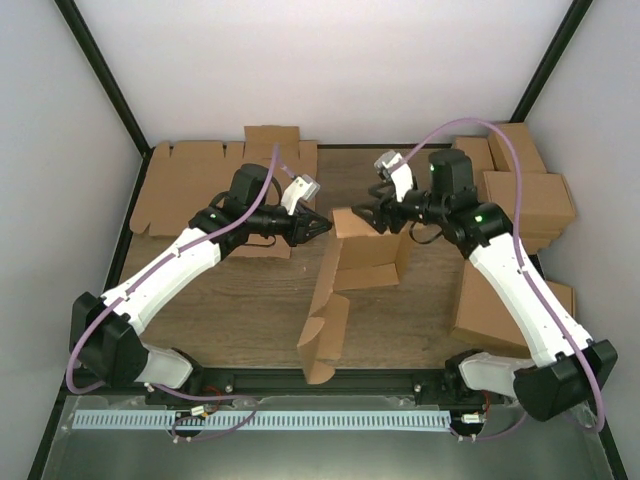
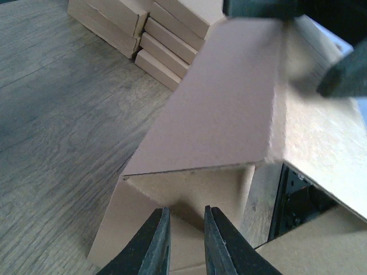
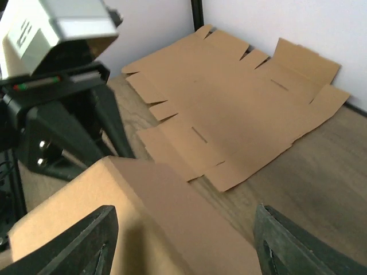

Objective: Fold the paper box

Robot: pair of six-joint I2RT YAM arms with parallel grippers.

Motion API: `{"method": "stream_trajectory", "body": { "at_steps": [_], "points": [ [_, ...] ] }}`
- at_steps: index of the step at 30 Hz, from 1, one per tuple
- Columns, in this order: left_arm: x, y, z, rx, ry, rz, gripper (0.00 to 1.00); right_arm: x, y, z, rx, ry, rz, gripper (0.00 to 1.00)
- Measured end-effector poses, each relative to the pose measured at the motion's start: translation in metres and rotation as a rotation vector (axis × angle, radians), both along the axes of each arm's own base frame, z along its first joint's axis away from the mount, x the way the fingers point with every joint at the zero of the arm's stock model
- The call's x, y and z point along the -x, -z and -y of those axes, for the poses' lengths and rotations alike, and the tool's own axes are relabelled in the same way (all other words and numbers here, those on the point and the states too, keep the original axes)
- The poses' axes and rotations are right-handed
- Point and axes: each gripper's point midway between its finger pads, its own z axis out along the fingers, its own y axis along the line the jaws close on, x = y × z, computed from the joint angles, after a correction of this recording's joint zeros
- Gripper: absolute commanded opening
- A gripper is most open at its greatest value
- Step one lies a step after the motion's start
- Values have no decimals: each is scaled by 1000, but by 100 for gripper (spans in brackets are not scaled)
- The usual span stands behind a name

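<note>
Presently, I note the desk point(image 1: 240, 300) carrying a flat bundle of notched sheets point(image 1: 190, 185) at far left and stacked cartons point(image 1: 525, 195) at right. The paper box point(image 1: 345, 270) stands at centre, half-formed, panels upright, one flap reaching toward the near edge. The right gripper point(image 3: 184, 213) is spread wide, nothing between its fingers. The left gripper point(image 2: 186, 212) is pinched nearly closed, grasping nothing, just beside the box wall
</note>
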Motion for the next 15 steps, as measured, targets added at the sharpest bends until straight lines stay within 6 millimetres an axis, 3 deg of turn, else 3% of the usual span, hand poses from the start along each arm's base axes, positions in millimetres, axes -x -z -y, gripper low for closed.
{"method": "stream_trajectory", "body": {
  "at_steps": [7, 15],
  "points": [
    [-1, 0, -1, -2, -5, 2, 19, 25, 23, 6, -28, -4, -47, 67],
    [0, 0, -3, -8, -18, 8, 20, 27, 16, 8, -31, -8, 1, 75]
  ]
}}
